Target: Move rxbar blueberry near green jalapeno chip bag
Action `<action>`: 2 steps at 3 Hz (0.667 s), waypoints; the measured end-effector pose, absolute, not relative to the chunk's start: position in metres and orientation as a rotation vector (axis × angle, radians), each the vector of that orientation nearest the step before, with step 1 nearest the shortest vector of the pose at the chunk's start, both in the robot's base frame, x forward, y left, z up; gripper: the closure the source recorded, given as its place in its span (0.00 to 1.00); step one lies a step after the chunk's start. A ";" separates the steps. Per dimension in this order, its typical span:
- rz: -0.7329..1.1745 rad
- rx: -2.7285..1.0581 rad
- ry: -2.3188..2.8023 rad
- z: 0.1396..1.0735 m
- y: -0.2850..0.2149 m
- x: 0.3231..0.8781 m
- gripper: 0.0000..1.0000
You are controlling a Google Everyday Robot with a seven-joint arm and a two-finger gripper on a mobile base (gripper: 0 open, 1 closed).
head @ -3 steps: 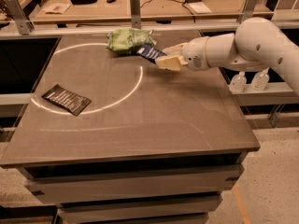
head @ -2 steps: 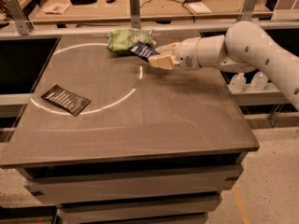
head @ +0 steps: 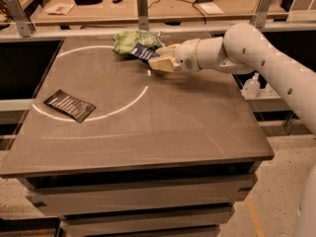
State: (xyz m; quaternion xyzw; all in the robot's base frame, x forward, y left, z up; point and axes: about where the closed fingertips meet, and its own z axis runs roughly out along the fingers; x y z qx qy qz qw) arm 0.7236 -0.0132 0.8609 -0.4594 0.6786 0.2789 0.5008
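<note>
The green jalapeno chip bag (head: 132, 39), puffy and light green, lies at the far middle of the table. The rxbar blueberry (head: 143, 52), a small dark blue wrapper with white lettering, sits right in front of the bag, touching or overlapping its near edge. My gripper (head: 161, 57) reaches in from the right, its cream fingers shut on the bar's right end. The white arm stretches back to the right edge of the view.
A flat black wrapper with white text (head: 69, 104) lies at the near left of the grey table (head: 163, 122). A bright curved line of light crosses the tabletop. A cluttered bench stands behind; a spray bottle (head: 252, 86) stands right of the table.
My gripper has moved left with the bar, bringing it up against the near edge of the green bag.
</note>
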 end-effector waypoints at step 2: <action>0.728 -1.139 1.661 0.850 -0.007 0.734 0.82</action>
